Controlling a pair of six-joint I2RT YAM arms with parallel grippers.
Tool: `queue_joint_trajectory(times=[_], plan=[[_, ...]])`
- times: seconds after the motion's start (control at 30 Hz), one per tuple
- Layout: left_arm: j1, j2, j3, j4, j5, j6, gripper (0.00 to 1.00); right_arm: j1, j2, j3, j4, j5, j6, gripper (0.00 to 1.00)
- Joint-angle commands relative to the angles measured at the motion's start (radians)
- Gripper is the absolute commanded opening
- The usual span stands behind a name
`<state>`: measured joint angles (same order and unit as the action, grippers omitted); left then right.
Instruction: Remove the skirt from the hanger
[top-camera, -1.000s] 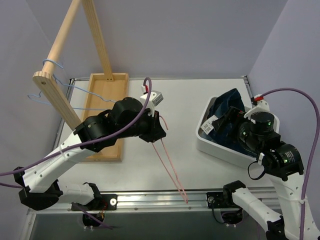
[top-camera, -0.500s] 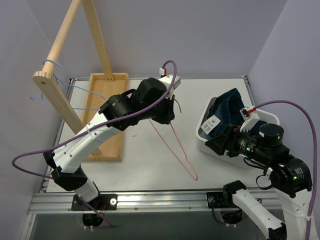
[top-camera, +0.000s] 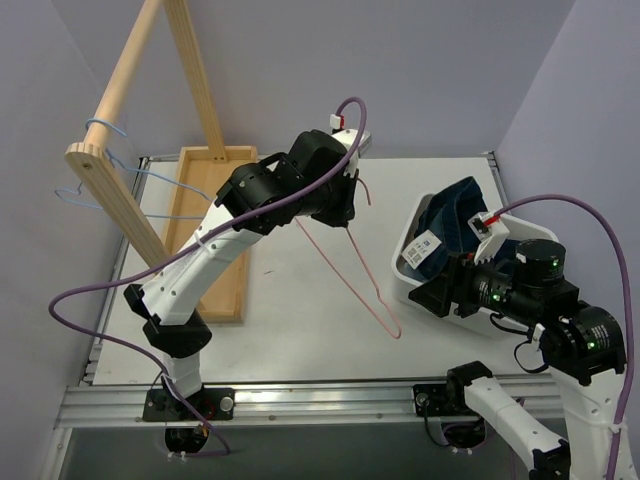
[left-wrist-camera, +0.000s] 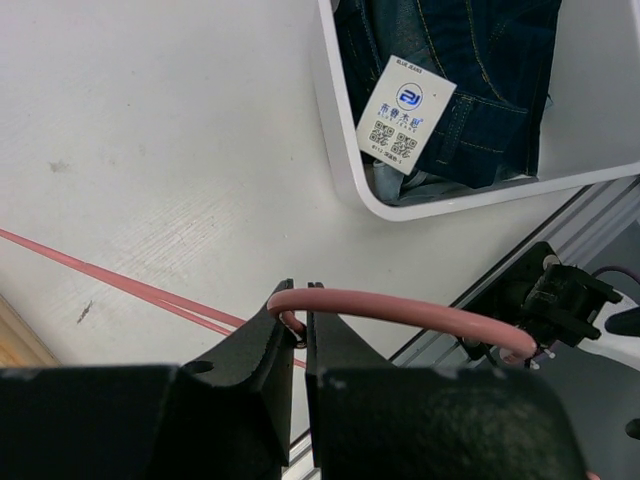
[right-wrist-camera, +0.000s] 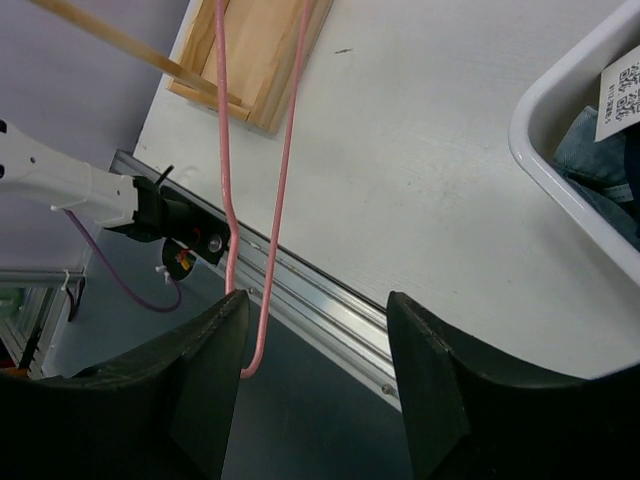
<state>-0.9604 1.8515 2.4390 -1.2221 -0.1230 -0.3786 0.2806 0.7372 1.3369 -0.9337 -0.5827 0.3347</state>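
The dark denim skirt (top-camera: 455, 220) with a white tag lies in the white bin (top-camera: 415, 290) at the right; it also shows in the left wrist view (left-wrist-camera: 470, 70) and a corner in the right wrist view (right-wrist-camera: 605, 165). The bare pink wire hanger (top-camera: 345, 265) hangs in the air over the table. My left gripper (left-wrist-camera: 297, 315) is shut on the hanger (left-wrist-camera: 400, 308) at its hook, high above the table (top-camera: 300, 320) beside the bin. My right gripper (right-wrist-camera: 318, 330) is open and empty, lifted in front of the bin, with the hanger's wire (right-wrist-camera: 228, 190) passing its left finger.
A wooden rack with a slanted pole (top-camera: 115, 95) and tray base (top-camera: 215, 240) stands at the left, with blue wire hangers (top-camera: 110, 165) on the pole. The aluminium rail (top-camera: 300, 400) runs along the near table edge.
My left gripper has carried the pink hanger toward the back of the table. My right gripper has pulled back from above the bin and partly closed, leaving the skirt there.
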Motion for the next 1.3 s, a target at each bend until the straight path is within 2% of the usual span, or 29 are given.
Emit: queue_joint_trajectory(times=[0.0,0.4,1.27], plan=[[0.012,0.023,0.068,-0.037,0.009,0.02,0.02,-0.011,0.021,0.045,-0.042,-0.065,-0.065,0.53],[0.049,0.103,0.172,-0.062,0.033,0.023,0.02,-0.017,0.067,0.053,-0.117,-0.079,-0.155,0.52],[0.143,0.189,0.23,-0.039,0.12,0.021,0.02,0.042,0.212,0.073,-0.063,-0.071,-0.16,0.49]])
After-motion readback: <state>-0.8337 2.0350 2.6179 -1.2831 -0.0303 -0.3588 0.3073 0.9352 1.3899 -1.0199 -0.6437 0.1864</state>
